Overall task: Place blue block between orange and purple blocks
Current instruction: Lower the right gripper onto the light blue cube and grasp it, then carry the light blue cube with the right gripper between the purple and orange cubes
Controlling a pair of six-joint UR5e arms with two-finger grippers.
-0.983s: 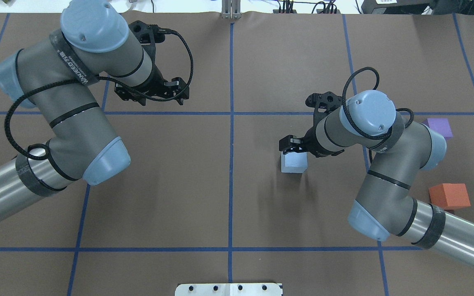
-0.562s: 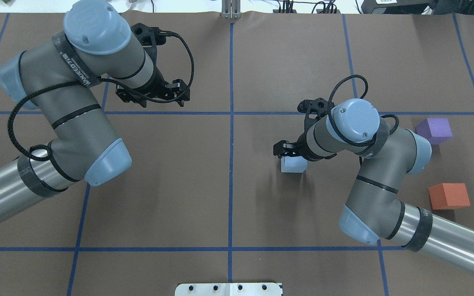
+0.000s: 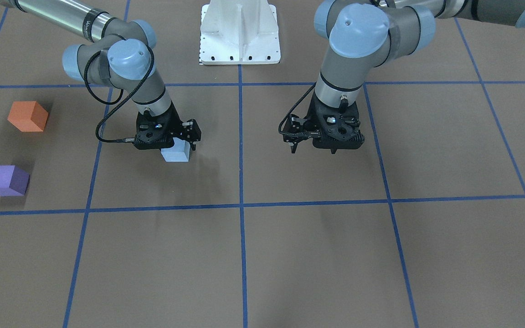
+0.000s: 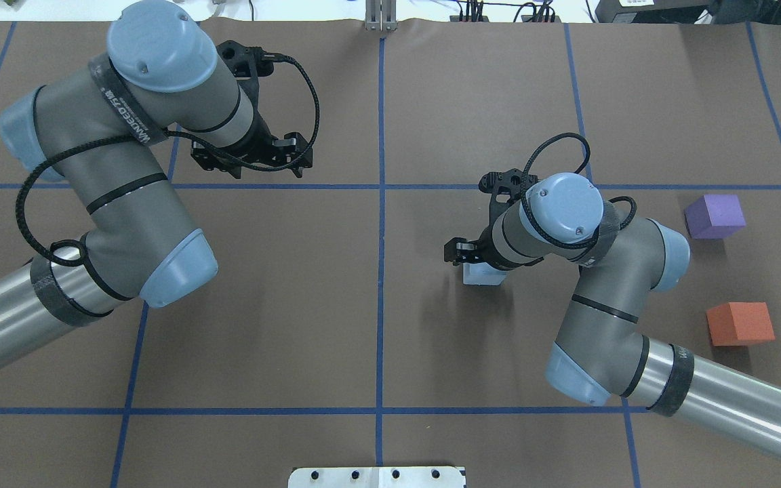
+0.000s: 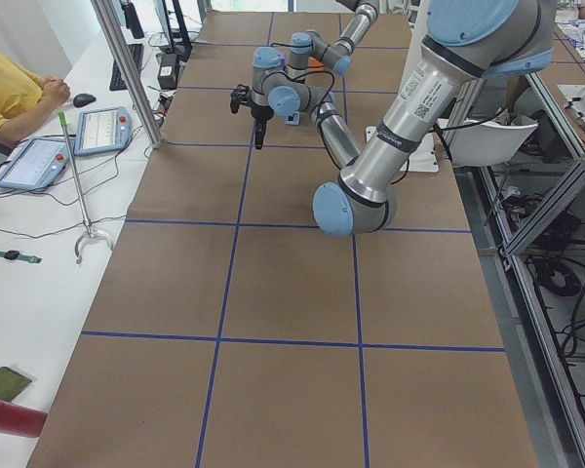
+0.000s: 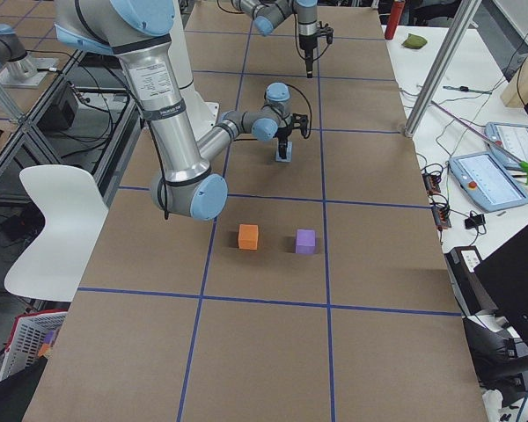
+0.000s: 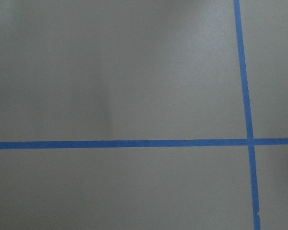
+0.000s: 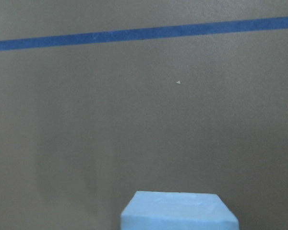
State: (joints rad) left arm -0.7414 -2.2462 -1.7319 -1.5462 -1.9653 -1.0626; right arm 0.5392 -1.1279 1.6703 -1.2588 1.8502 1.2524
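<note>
The pale blue block sits on the brown table right of centre; it also shows in the front view and at the bottom edge of the right wrist view. My right gripper is open and hangs directly over it, its fingers low at the block's sides. The purple block and the orange block stand apart at the far right, with a gap between them. My left gripper is open and empty over the far left half.
Blue tape lines divide the table into squares. The robot's white base plate is at the robot's edge. A side bench with tablets runs along the far edge, beyond a metal post.
My right arm has swung left and come down, so the gripper now covers more of the blue block. The block has not moved. My left arm has barely shifted.
</note>
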